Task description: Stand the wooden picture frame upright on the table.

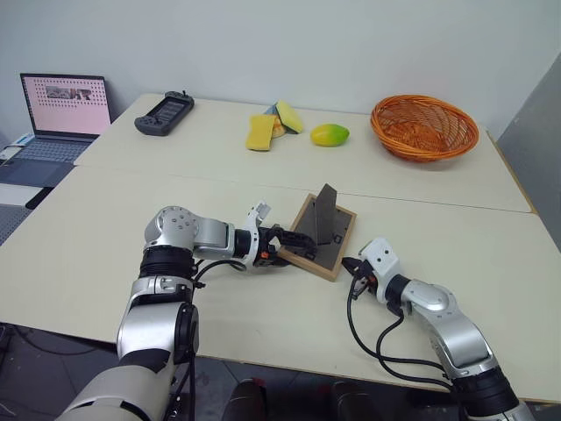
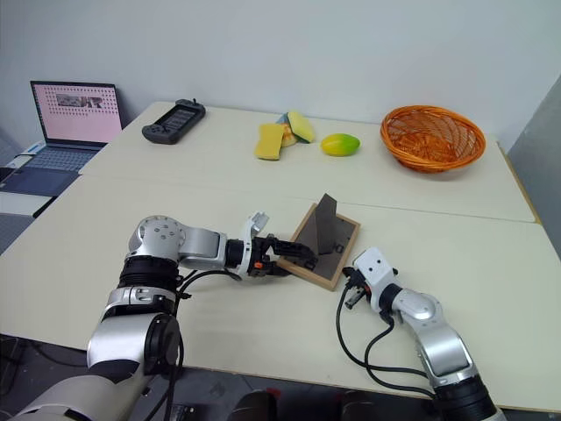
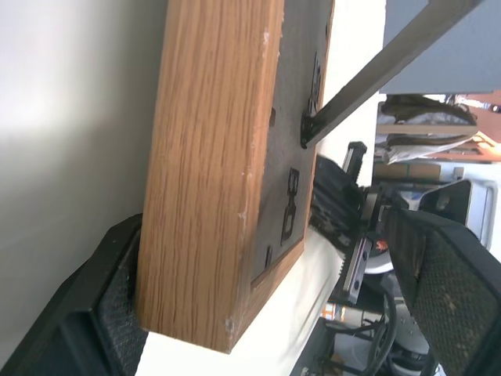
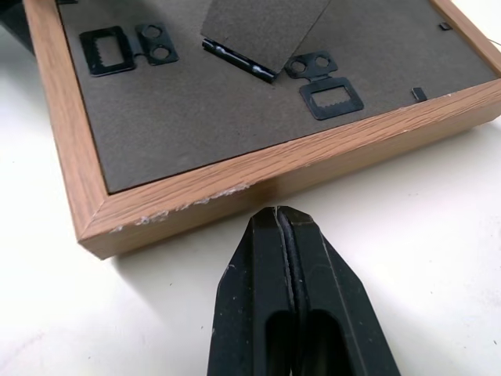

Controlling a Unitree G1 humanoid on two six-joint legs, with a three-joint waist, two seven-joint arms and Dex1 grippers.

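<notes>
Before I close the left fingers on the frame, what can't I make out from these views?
- Front of the wooden picture frame: face down on the table, hidden in every view.
- Left gripper: in the head views, the frame edge hides its lower finger.
- Left wrist view: the frame's far end is cut off by the picture's edge.

We see bare cream worktop (image 1: 114, 219) on every side of the light-wood picture frame (image 1: 308, 263). Its raised grey stand (image 1: 326, 215) blocks passage above. Both tools crowd its near edge: left tool (image 1: 289, 243), right tool (image 1: 349, 264). The orange wicker basket (image 1: 424, 127) stands well apart.
</notes>
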